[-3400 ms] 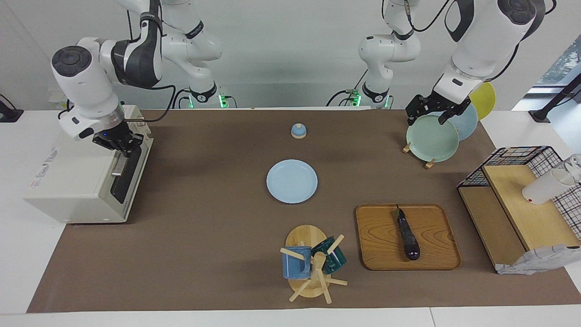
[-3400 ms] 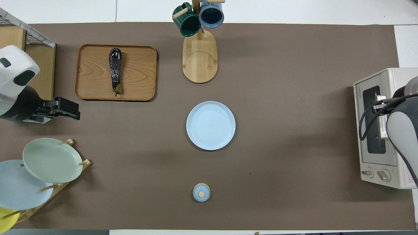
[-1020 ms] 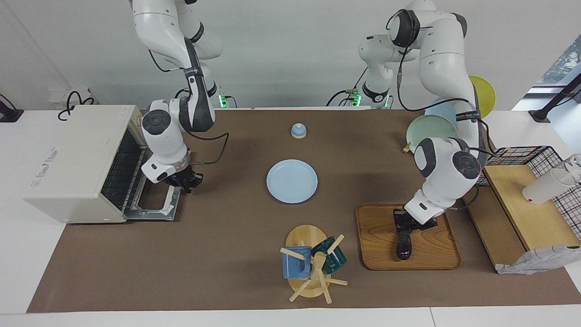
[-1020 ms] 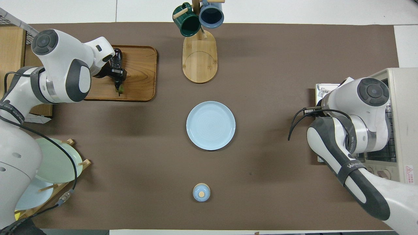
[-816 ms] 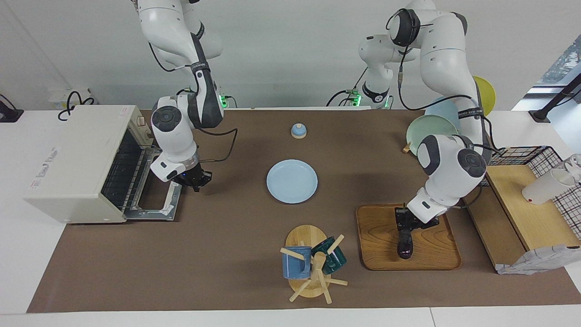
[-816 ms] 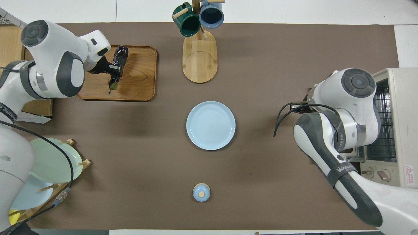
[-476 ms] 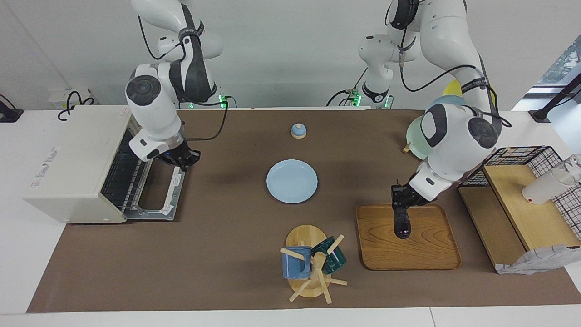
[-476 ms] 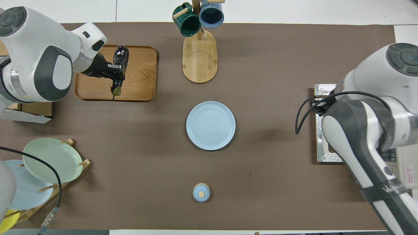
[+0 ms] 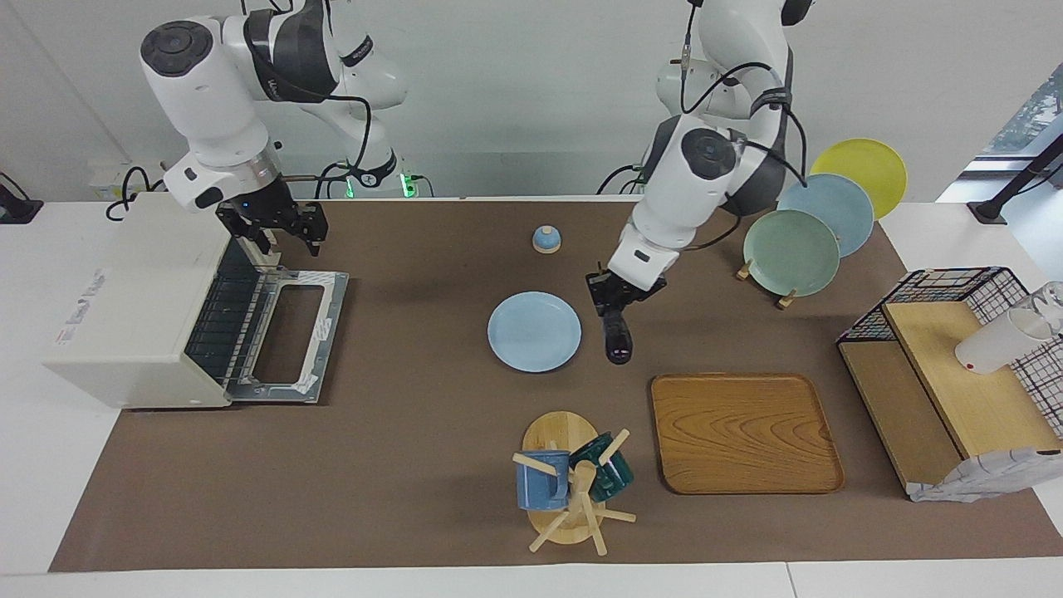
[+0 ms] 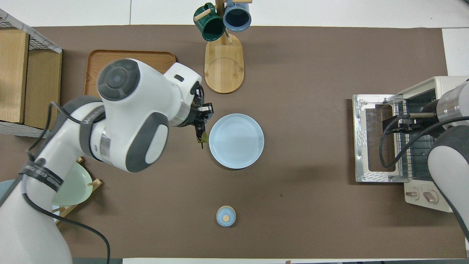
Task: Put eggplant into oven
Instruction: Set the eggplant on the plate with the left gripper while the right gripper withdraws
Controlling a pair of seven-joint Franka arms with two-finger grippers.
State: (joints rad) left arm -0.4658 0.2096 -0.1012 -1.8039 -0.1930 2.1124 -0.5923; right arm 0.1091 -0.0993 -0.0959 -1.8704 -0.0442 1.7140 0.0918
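Your left gripper (image 9: 613, 306) clamped on eggplant (image 9: 617, 339), up beside blue plate (image 9: 534, 331). Right gripper (image 9: 279, 230) fingers spread, over open oven (image 9: 141, 307) door.

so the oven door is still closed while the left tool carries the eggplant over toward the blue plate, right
Not quite: the oven door is open, dropped flat onto the table, as the facing view shows. The rest holds: the left tool holds the eggplant up in the air beside the blue plate.
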